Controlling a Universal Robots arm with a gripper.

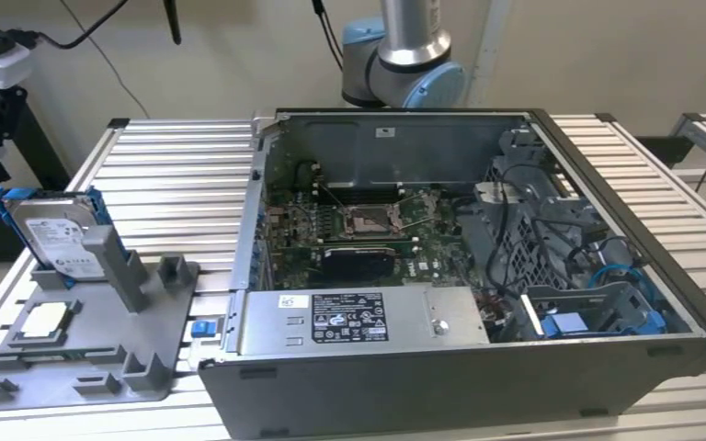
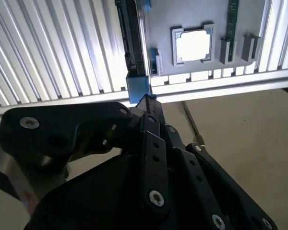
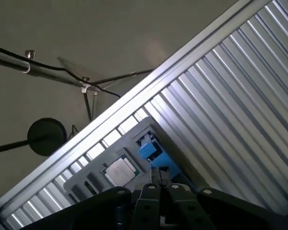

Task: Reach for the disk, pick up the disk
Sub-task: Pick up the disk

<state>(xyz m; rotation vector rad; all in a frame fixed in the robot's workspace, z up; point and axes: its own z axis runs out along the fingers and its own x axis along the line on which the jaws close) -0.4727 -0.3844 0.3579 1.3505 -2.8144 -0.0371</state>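
Showing open room above and around the disk (image 1: 59, 234) in the exterior view: ribbed surface (image 1: 169, 156) lying bare behind it, the surface's edge running close by on the exterior view's left, the open computer case (image 1: 451, 395) walling off the exterior view's right.

Hanging out by that edge, with floor (image 2: 240, 134) lying below in the second wrist view, and holding the fingers (image 2: 151, 127) clenched together, gripping nothing. Lining up the fingertips, in that same view, with a corner of the blue bracket (image 2: 137, 88); not telling from here whether touching or apart.

Standing the disk on end in a slot of the grey holder (image 1: 98, 367), long axis running up and down, nearly upright, labelled broad face turning toward the exterior camera, blue bracket framing its sides.

Holding also, in the same holder, a small white-topped chip (image 1: 44, 320) lying flat in a square pocket just beside the disk's slot, and a thin green board (image 2: 233, 19) standing in another slot.

Carrying, inside the case, a green motherboard (image 1: 366, 220), a grey box (image 1: 353, 322) with a black-and-white sticker along the near wall, and blue cables (image 1: 629, 266) at the exterior view's right.
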